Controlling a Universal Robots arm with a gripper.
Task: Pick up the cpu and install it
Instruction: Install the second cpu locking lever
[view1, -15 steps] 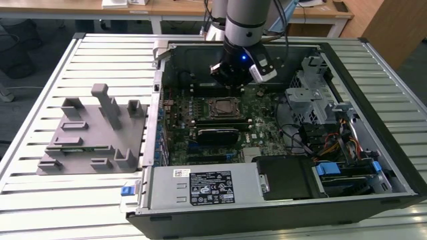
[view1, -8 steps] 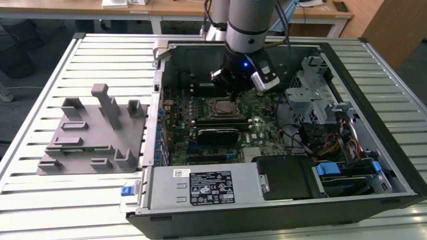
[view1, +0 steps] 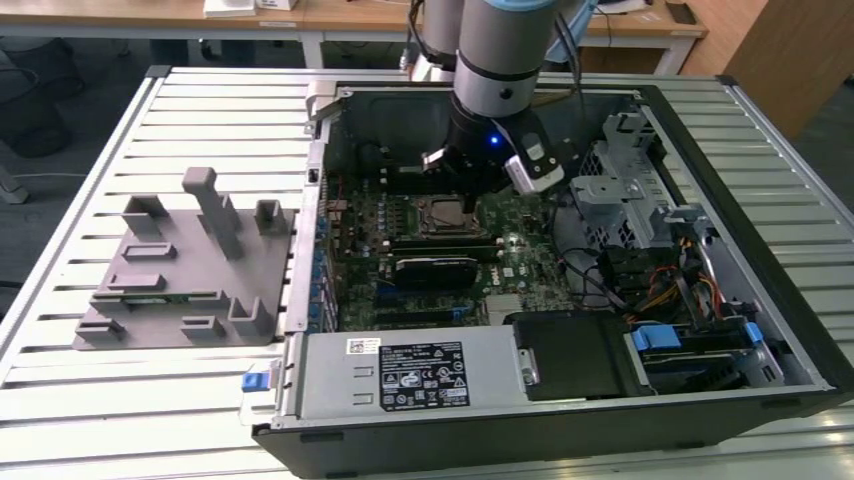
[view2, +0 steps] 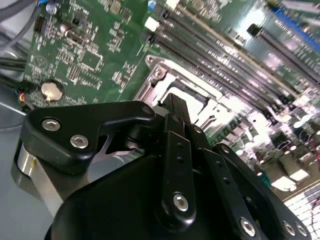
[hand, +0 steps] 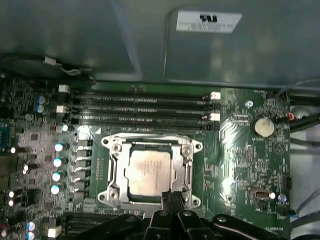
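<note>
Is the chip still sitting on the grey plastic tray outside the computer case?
No. In the first wrist view the cpu lies inside the socket frame on the motherboard, just beyond the gripper.

The arm (view1: 497, 60) is a thick cylindrical tube with a pale silver-grey shell and a darker grey band at its joint, narrowing into a black wrist section where a small blue light glows. A white-and-grey boxy camera module (view1: 534, 168) is fixed to the wrist's side, and a dark cable runs down along the arm. In the second wrist view the gripper (view2: 172, 107) is matt black, built of flat linkage bars pinned with silver hex-socket screws, above a brushed-metal round collar (view2: 30, 165). The same black links and screws show in the first wrist view
</note>
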